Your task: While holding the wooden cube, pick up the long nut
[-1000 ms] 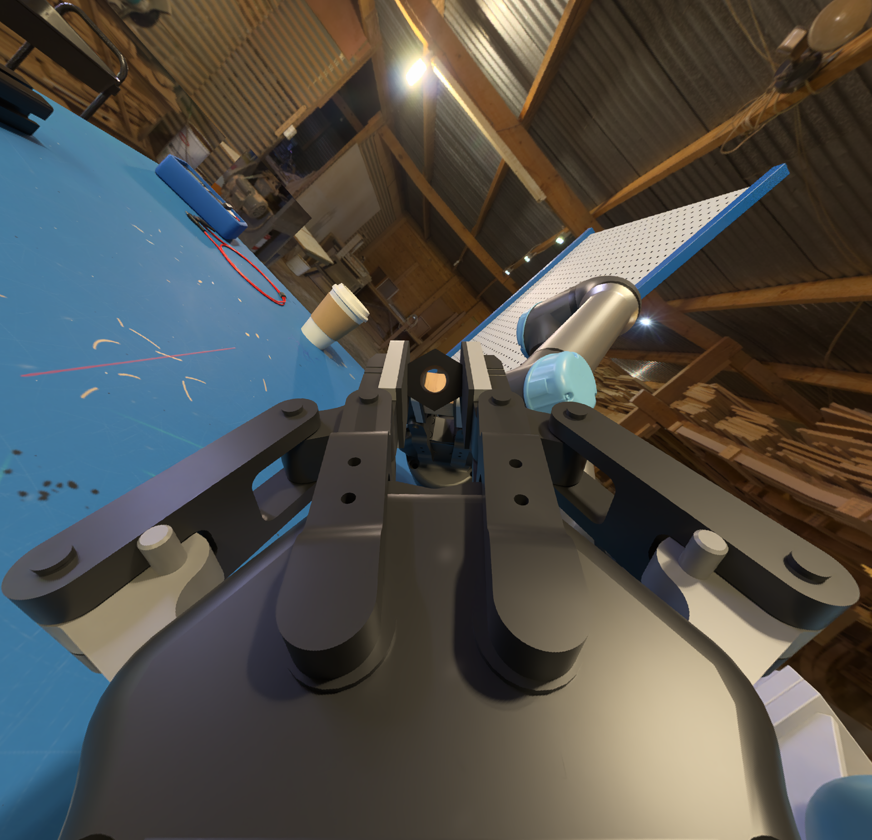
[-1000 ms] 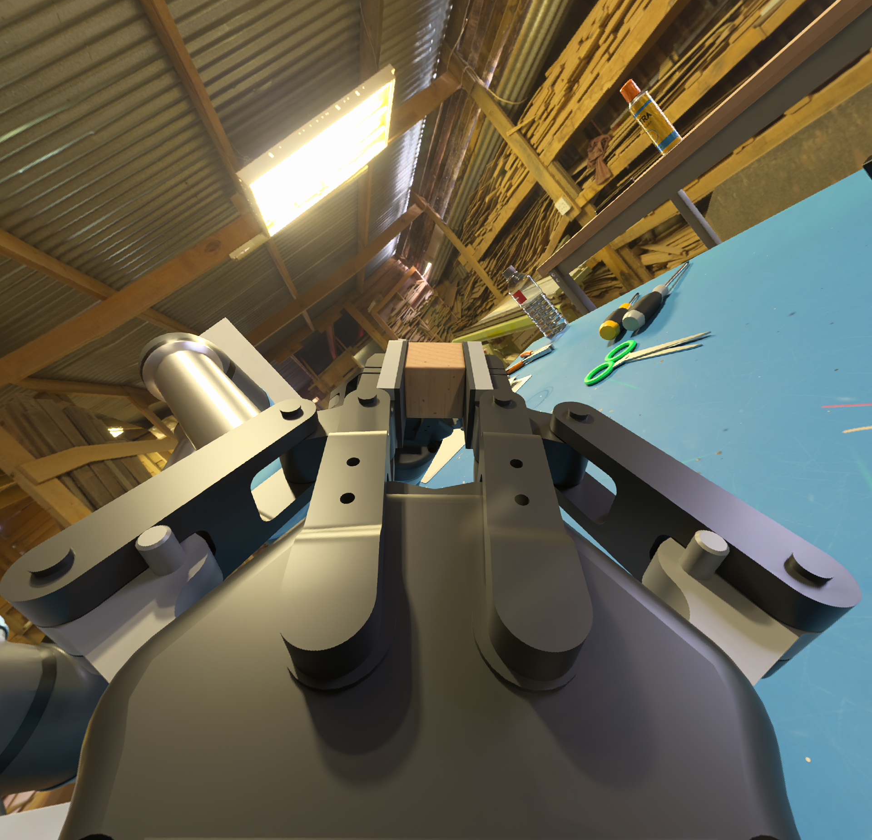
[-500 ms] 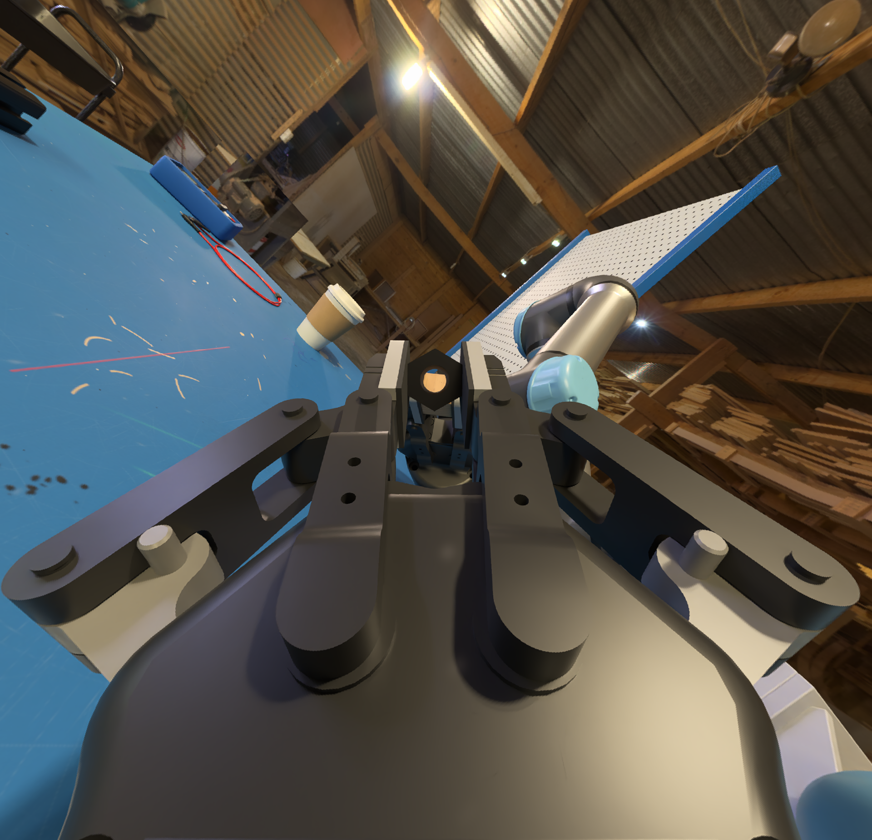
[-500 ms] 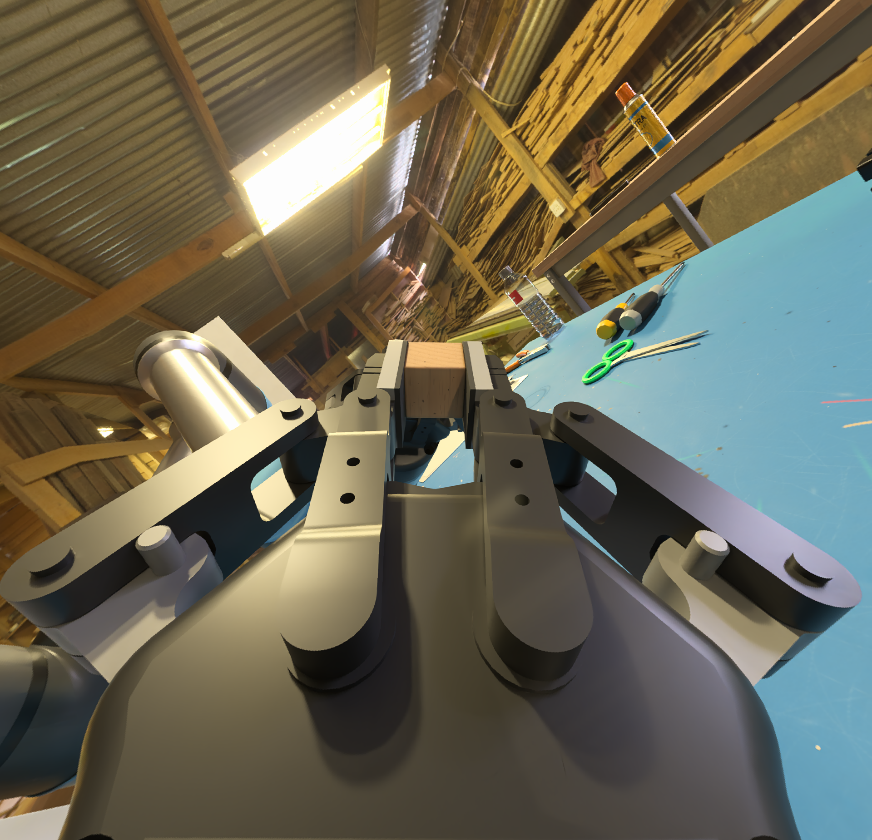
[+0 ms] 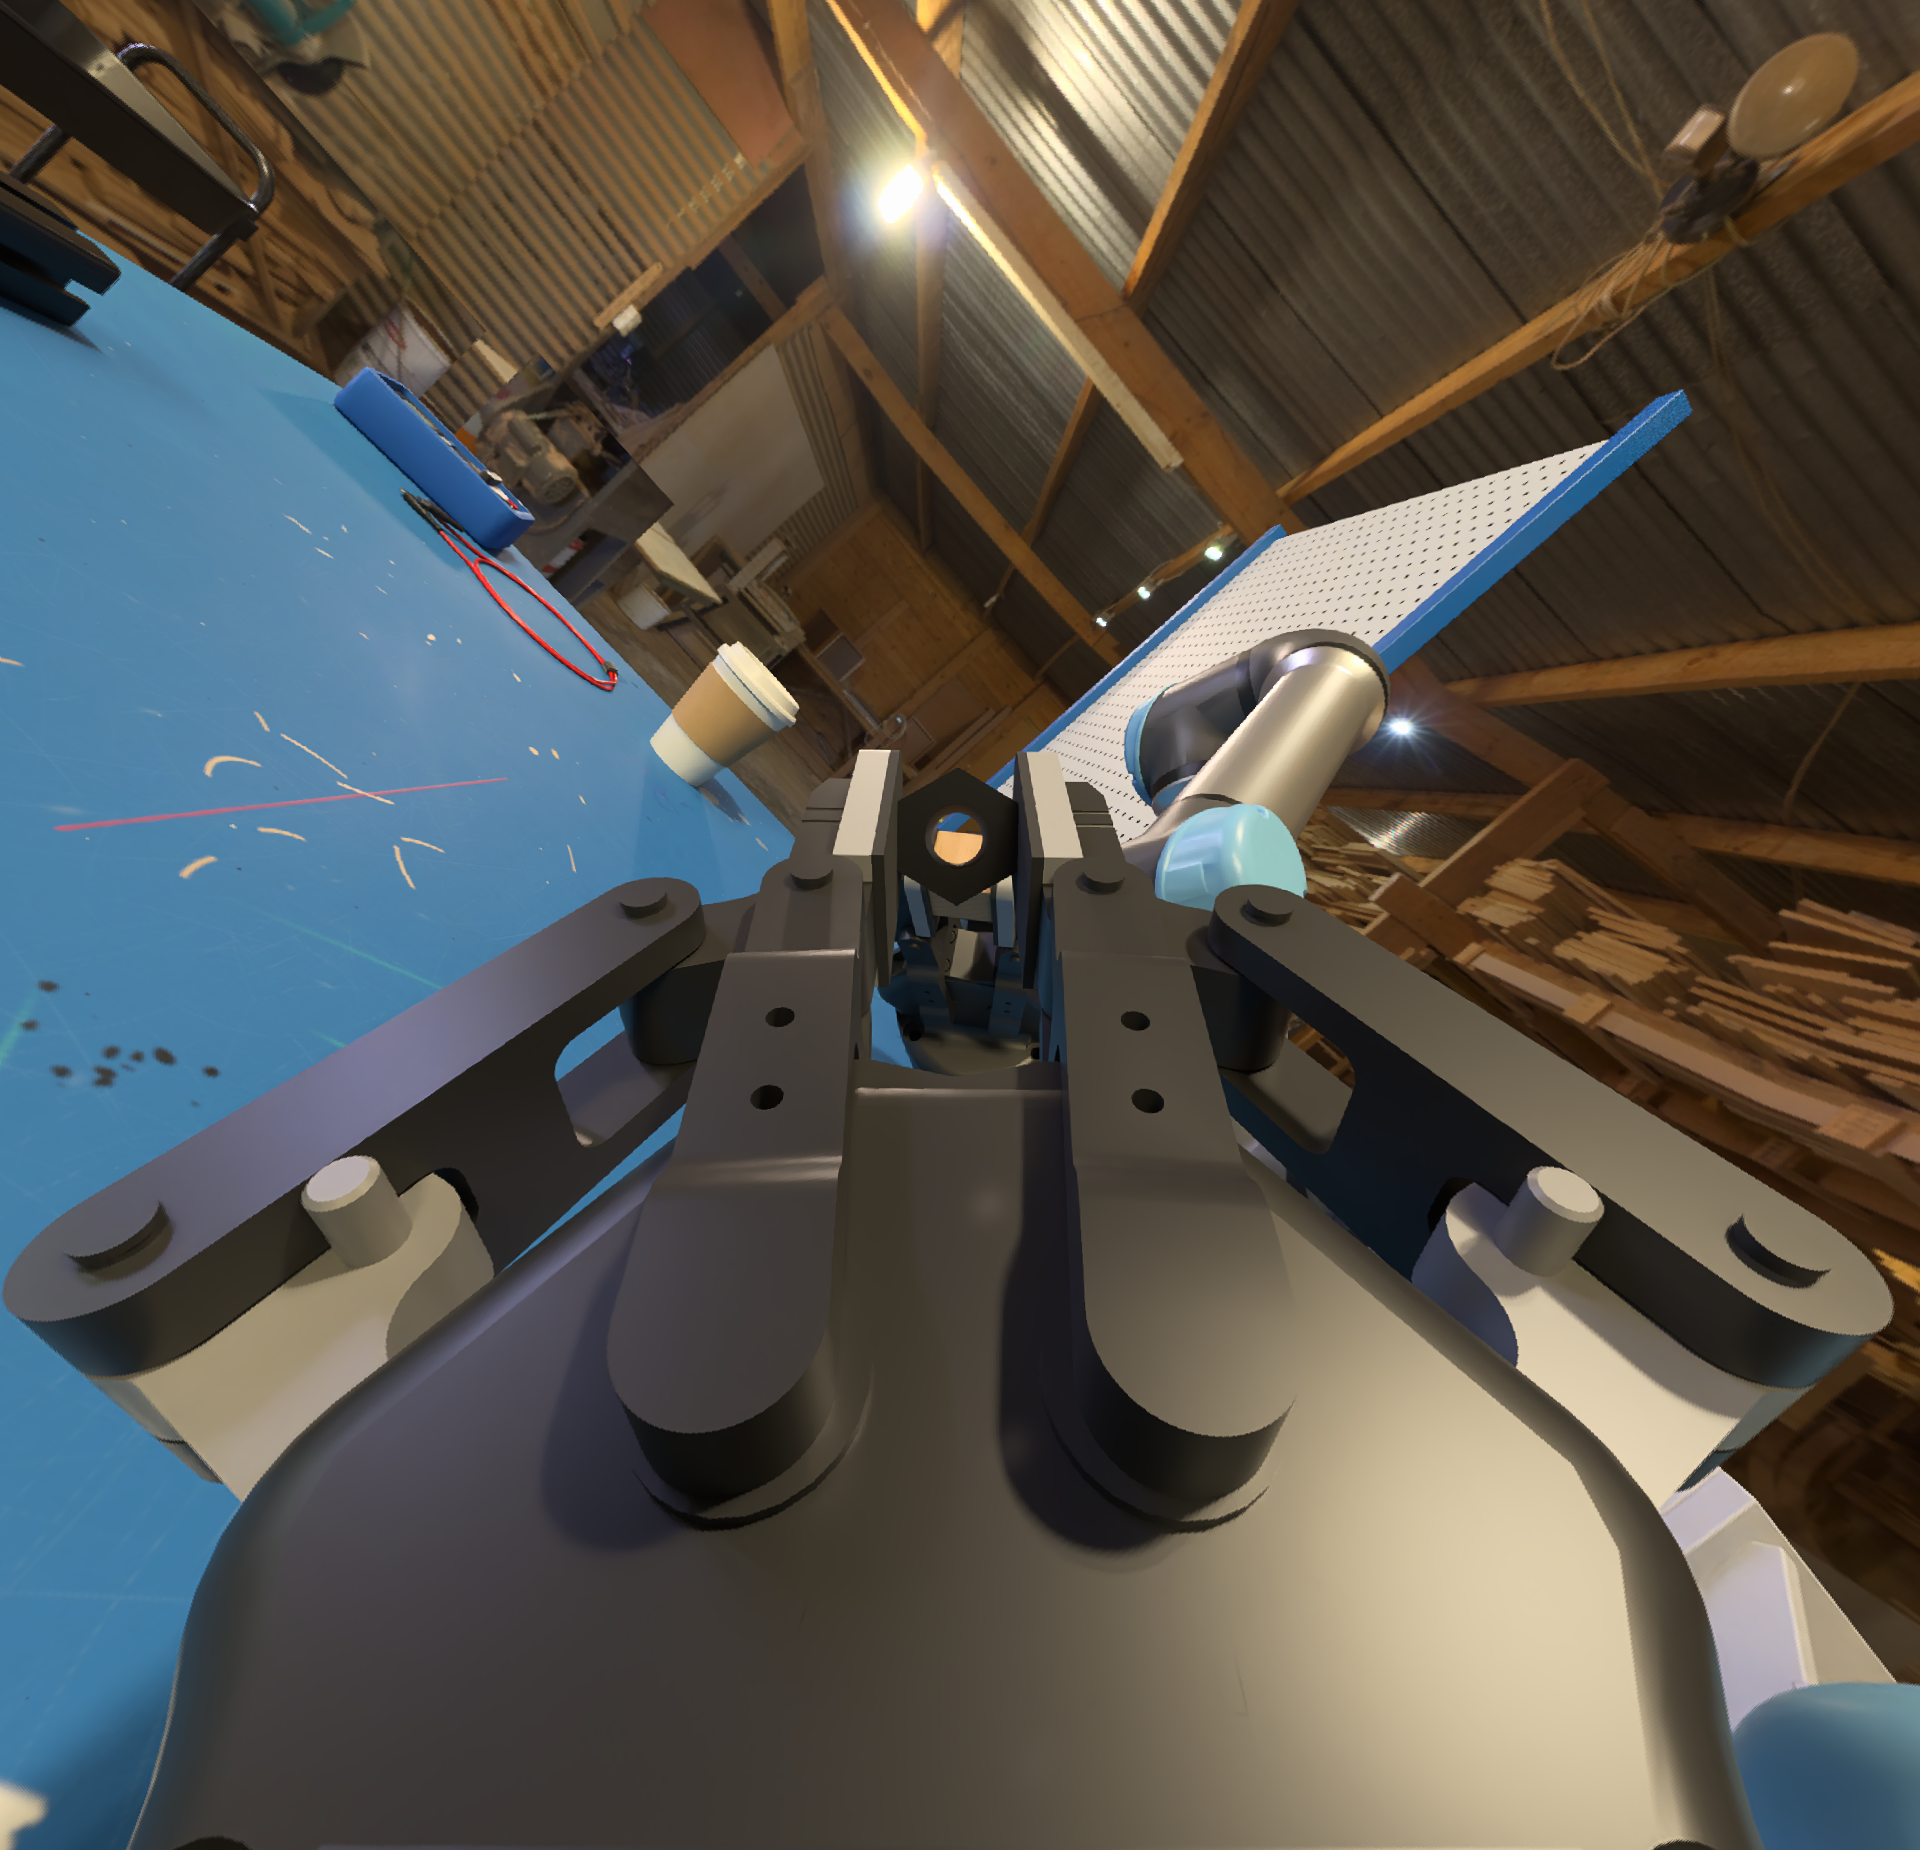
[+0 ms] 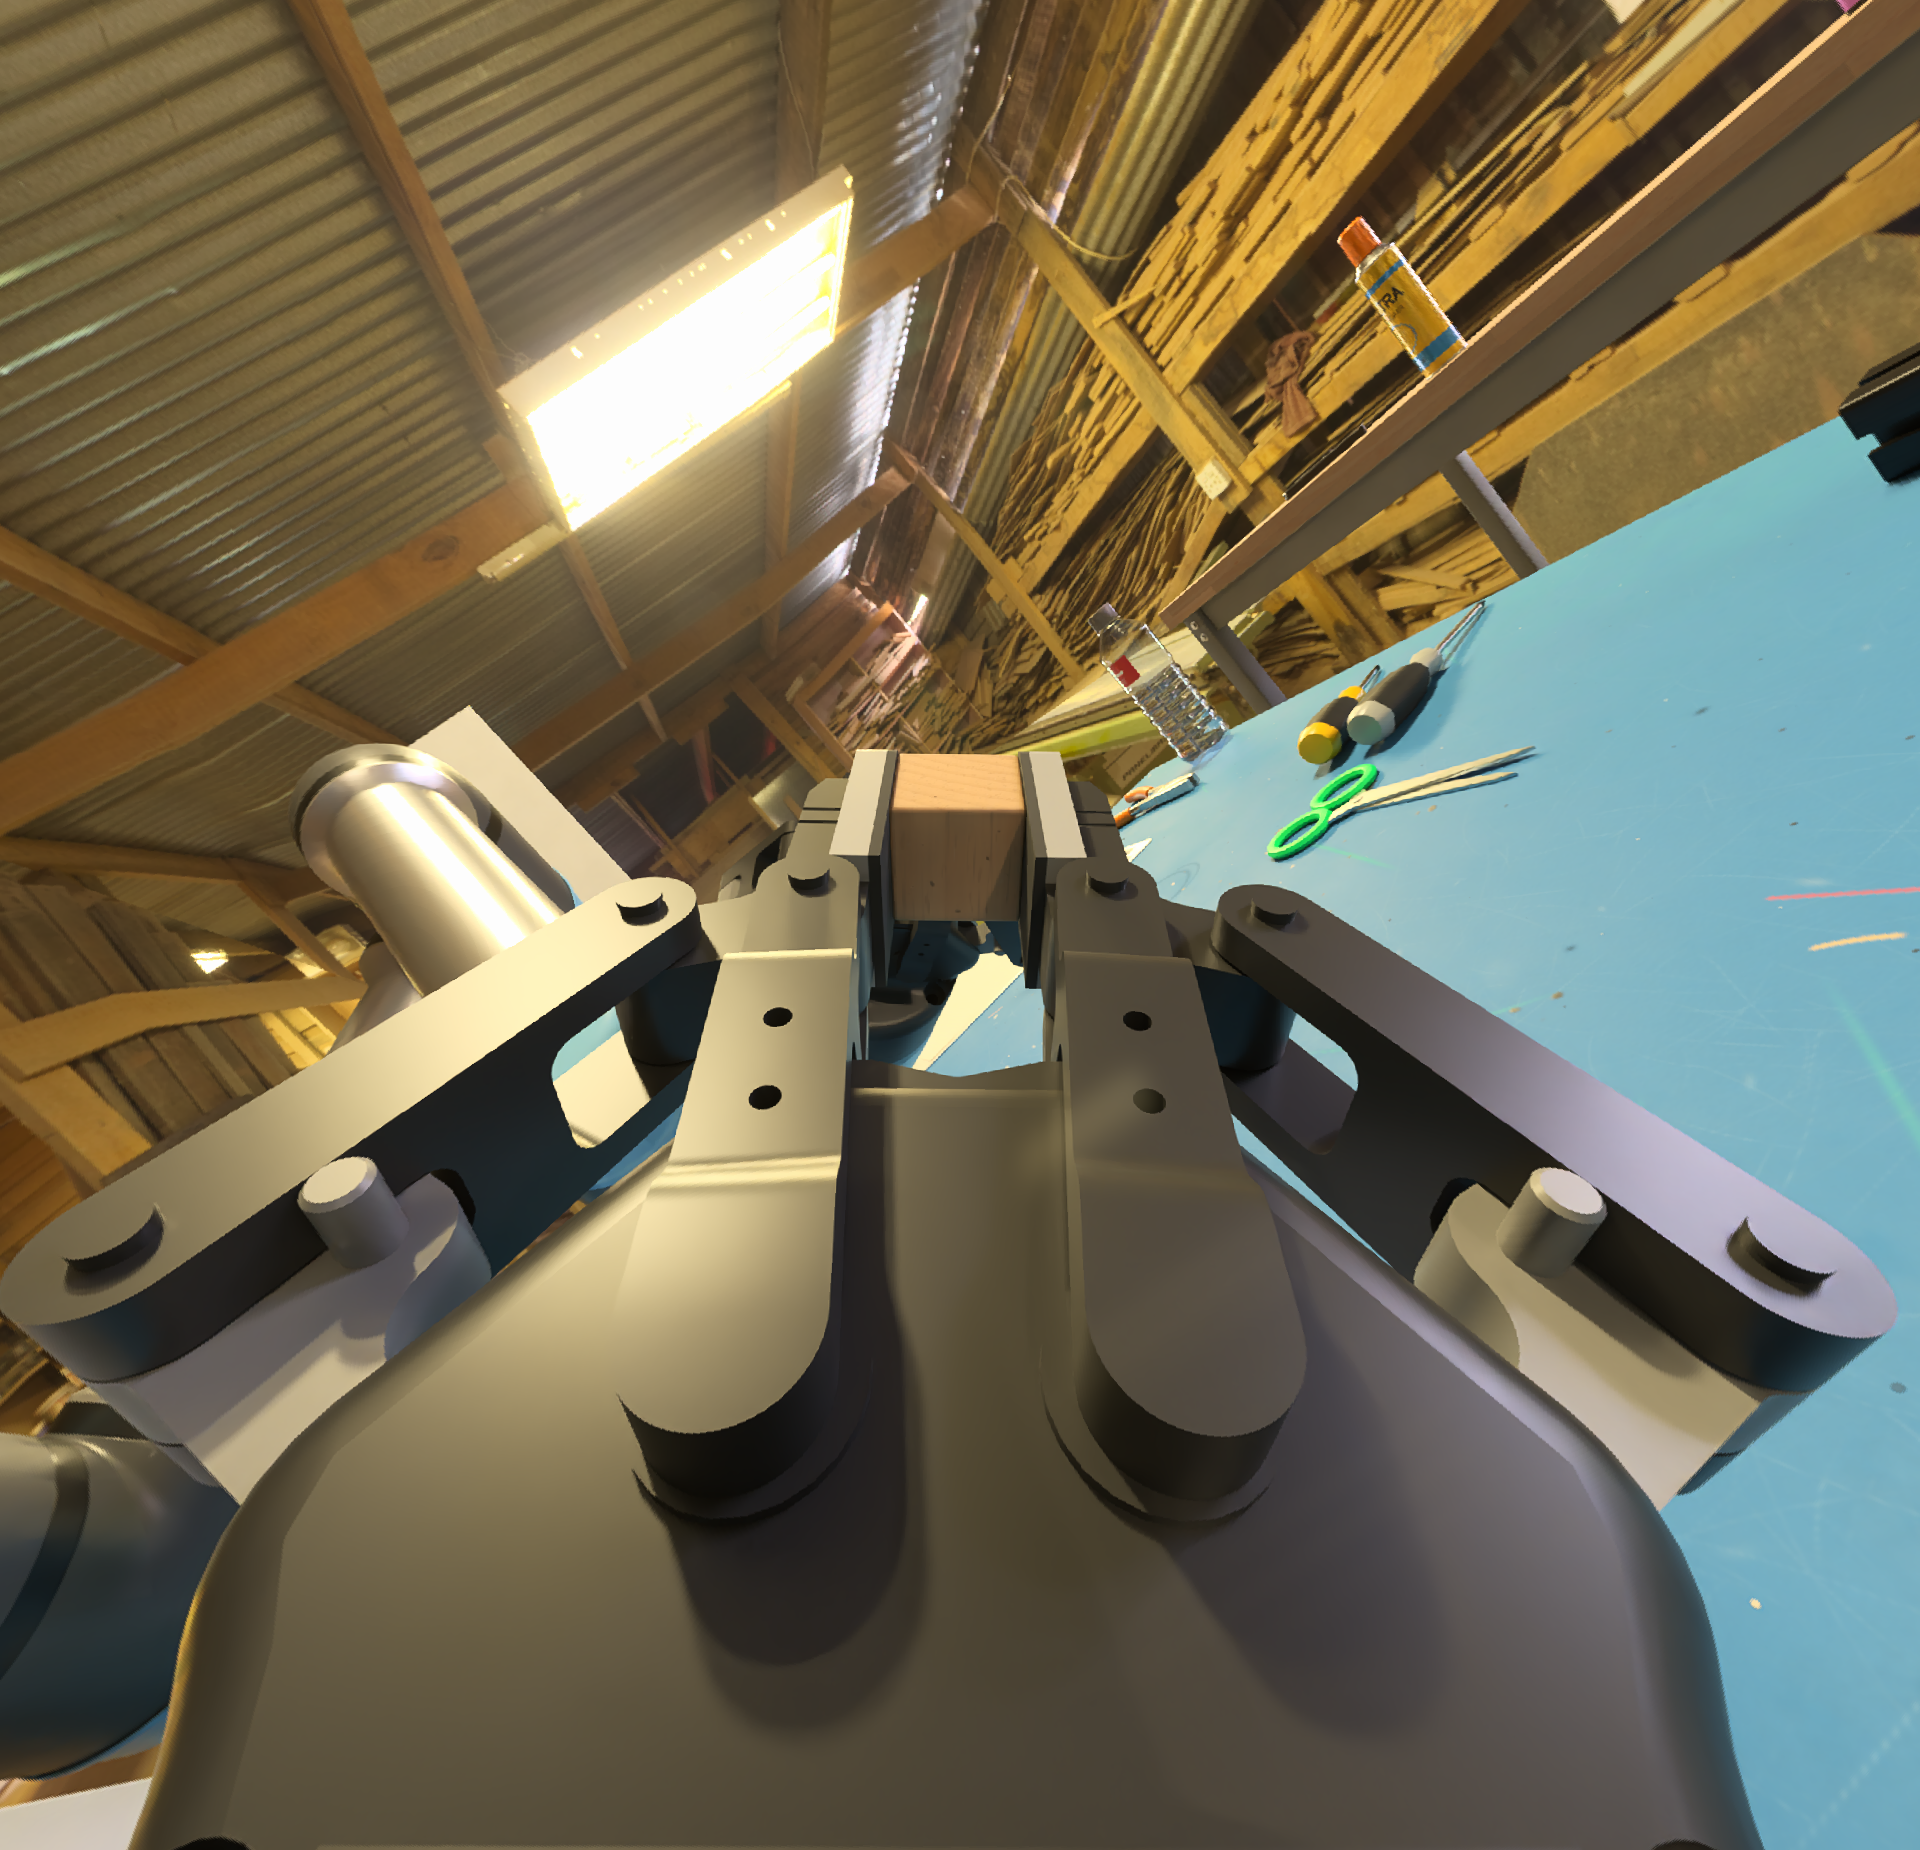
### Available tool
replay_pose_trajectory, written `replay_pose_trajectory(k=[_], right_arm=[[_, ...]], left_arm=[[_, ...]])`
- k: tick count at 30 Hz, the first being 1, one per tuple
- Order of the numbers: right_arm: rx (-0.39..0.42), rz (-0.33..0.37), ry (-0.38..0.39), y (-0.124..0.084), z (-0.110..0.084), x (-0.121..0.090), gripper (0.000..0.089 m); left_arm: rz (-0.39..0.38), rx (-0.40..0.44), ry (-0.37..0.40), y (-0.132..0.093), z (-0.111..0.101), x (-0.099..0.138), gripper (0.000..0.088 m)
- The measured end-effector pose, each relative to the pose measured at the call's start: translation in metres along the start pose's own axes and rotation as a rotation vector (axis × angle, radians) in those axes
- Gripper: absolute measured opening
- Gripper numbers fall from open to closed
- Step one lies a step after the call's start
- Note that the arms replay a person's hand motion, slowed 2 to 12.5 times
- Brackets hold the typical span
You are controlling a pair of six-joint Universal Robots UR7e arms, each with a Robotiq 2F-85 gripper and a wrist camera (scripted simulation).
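Observation:
In the left wrist view my left gripper (image 5: 954, 832) is shut on the long nut (image 5: 925, 846), a black hexagonal piece seen end-on with a round bore. It is held up off the blue table (image 5: 208, 865). Through the bore a patch of light wood shows. In the right wrist view my right gripper (image 6: 956, 836) is shut on the wooden cube (image 6: 954, 850), a pale wood block held between both pads above the table (image 6: 1662, 917). The two grippers face each other; parts of the other gripper show just behind each held object.
Left wrist view: a paper coffee cup (image 5: 725, 711), a red cable (image 5: 530, 605), a blue box (image 5: 431, 455), the other arm (image 5: 1262, 735) and a white pegboard (image 5: 1351, 595). Right wrist view: green scissors (image 6: 1325, 813), two screwdrivers (image 6: 1371, 704), a plastic bottle (image 6: 1158, 688), a shelf with a glue bottle (image 6: 1397, 294).
Both views have shifted slightly as the arms tilt; table items have drifted a little in frame. Both grips are unchanged.

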State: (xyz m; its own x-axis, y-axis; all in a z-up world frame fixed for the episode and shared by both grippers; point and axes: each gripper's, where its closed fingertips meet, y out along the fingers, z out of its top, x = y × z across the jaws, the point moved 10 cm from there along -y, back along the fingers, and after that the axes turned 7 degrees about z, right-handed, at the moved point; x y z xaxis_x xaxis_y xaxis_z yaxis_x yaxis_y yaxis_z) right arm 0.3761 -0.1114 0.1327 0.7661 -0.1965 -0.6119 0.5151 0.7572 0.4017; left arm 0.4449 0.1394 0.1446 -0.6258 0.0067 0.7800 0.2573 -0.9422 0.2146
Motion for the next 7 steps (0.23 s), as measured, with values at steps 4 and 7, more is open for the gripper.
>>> replay_pose_trajectory(k=[4,7], right_arm=[[0.015,0.016,0.006,-0.0007,0.0019,-0.0010,0.0199],[0.020,0.028,0.013,-0.0008,0.0028,-0.0020,0.0199]], left_arm=[[-0.013,-0.012,-0.001,-0.0003,-0.0003,-0.0003,0.0191],[-0.017,-0.018,-0.002,-0.0006,-0.0003,-0.0005,0.0191]])
